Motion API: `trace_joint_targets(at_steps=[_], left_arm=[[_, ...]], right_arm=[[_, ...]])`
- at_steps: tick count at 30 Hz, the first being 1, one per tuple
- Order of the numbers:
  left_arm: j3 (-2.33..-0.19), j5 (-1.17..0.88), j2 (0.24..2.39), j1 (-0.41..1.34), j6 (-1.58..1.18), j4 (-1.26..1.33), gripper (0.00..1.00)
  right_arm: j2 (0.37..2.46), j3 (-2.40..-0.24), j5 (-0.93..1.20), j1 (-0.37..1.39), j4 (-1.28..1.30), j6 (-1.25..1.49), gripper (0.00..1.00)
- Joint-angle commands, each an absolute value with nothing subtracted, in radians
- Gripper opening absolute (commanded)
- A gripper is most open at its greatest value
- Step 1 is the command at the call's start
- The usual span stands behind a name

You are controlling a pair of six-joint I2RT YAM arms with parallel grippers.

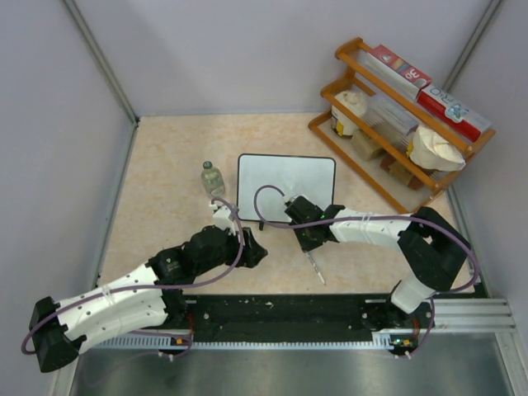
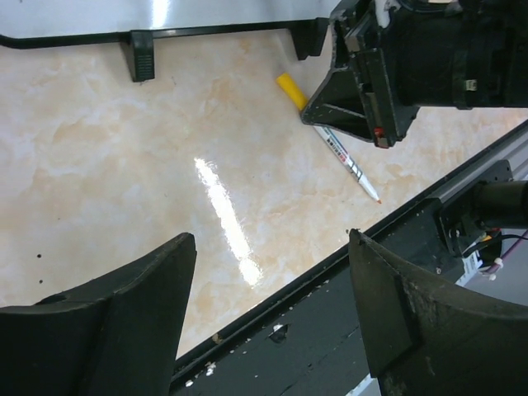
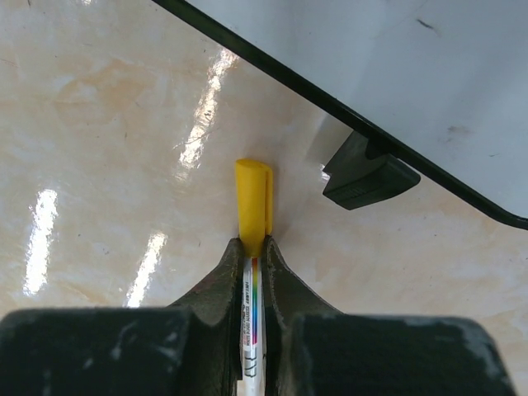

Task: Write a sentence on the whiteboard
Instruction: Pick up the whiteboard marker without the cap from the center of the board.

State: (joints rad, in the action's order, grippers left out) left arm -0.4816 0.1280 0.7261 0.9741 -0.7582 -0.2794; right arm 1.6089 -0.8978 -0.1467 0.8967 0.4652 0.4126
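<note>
Tabletop of marbled beige seen from above, with my two arms reaching in from the near edge.

At left, my left gripper [image 1: 252,250] hangs low over the table [image 1: 165,165]. Its fingers are spread wide and nothing is between them. Just beyond it stands one small clear bottle [image 1: 212,177].

Right beside the bottle, mid-table, is the one whiteboard [image 1: 286,188], a white panel in a thin black frame on two black feet [image 2: 136,54]. Its face looks blank. My right wrist camera shows only a couple of faint dark specks and no orange lettering.

Just right of centre, at the board's near edge, my right gripper [image 3: 254,247] is pressed together on the one marker [image 3: 250,322], pinching its white barrel close behind the yellow end [image 3: 253,194]. That yellow end points toward the board, and the bare orange tip points back at the near edge. I cannot tell whether the marker is off the table.

Far right stands one wooden two-tier rack [image 1: 363,49] holding boxes and bags.

I judge the task barely begun. The marker is gripped, but the whole sentence is left to write, and the tip must first be turned to the board.
</note>
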Motion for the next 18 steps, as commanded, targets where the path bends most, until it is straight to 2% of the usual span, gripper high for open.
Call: trace_joint_targets(at_steps=[1, 10, 18], left_arm=[[-0.515, 0.166, 0.713, 0.973, -0.75, -0.322, 0.78], [-0.529, 0.164, 0.696, 0.974, -0.723, -0.333, 0.77], [-0.538, 0.075, 0.706, 0.974, -0.678, -0.244, 0.77]], right_arm=[[1.606, -0.9, -0.143, 0.907, 0.494, 0.419, 0.0], [1.431, -0.96, -0.104, 0.907, 0.486, 0.434, 0.0], [1.137, -0.884, -0.101, 0.907, 0.361, 0.472, 0.0]])
